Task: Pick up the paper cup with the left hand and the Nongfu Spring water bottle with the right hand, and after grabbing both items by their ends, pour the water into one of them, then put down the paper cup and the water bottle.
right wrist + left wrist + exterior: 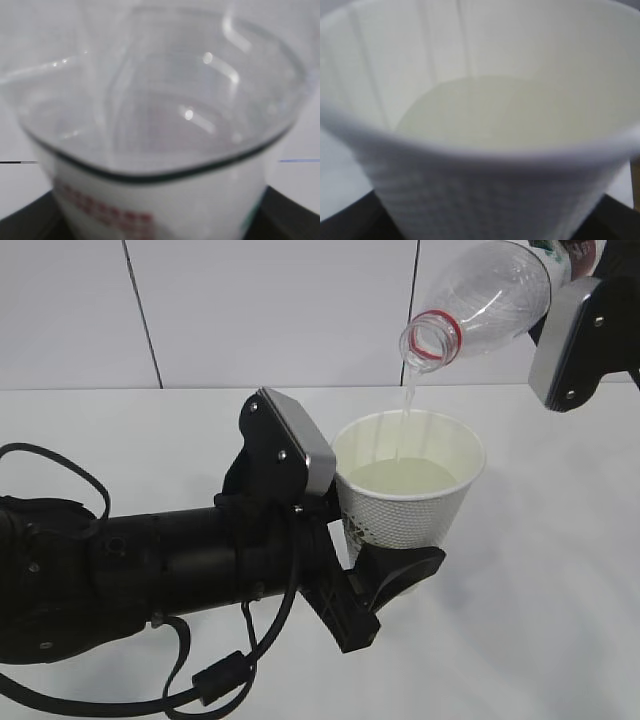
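You have one white table (560, 640) under everything, with a pale panelled wall (270, 310) at the far side. Two arms are in play. Your left hand (395, 560) comes in from the near left as a thick black arm trailing cables (200, 680), with one grey plate (300, 445) on top; its black fingers are closed around the lower part of the one paper cup (405, 505), holding it upright and lifted off the table near the middle. Your right hand (585, 335) shows only at the far right top edge, again with one grey plate; its fingertips are out of sight there, but the right wrist view shows it gripping the labelled body of the one Nongfu Spring water bottle (490, 300). That bottle is tipped mouth-down to the left, its red neck ring above the cup's far rim and apart from it. One thin stream of water (408, 400) falls from the mouth into the cup, which is part filled. The left arm's plate sits just beside the cup's upper left edge. In the left wrist view you see mainly the cup (485, 125), blurred, filling most of the picture.
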{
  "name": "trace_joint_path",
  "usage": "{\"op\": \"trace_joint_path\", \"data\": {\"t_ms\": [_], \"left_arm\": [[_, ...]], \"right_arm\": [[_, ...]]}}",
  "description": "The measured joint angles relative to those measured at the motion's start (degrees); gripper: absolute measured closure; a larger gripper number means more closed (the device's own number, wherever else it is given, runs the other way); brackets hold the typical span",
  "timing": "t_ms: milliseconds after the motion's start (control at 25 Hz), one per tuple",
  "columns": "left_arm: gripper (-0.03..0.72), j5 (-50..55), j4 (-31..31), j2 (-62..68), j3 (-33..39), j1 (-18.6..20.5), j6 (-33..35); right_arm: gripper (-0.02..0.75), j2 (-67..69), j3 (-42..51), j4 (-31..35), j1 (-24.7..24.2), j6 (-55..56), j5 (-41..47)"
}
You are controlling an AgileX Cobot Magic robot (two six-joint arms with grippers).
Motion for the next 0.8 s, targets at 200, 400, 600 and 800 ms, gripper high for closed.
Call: {"op": "trace_joint_path", "data": {"t_ms": [200, 400, 600, 800], "left_arm": [[0.139, 0.0, 0.0, 0.0, 0.0, 0.0, 0.0], [0.139, 0.1, 0.0, 0.0, 0.0, 0.0, 0.0], [0.139, 0.1, 0.0, 0.0, 0.0, 0.0, 0.0], [0.139, 0.1, 0.0, 0.0, 0.0, 0.0, 0.0]], "right_arm": [[0.236, 0.0, 0.0, 0.0, 0.0, 0.0, 0.0], [0.236, 0.0, -0.1, 0.0, 0.0, 0.6, 0.0], [0.236, 0.0, -0.1, 0.0, 0.0, 2.5, 0.0], [0.248, 0.0, -0.1, 0.0, 0.0, 3.2, 0.0]]}}
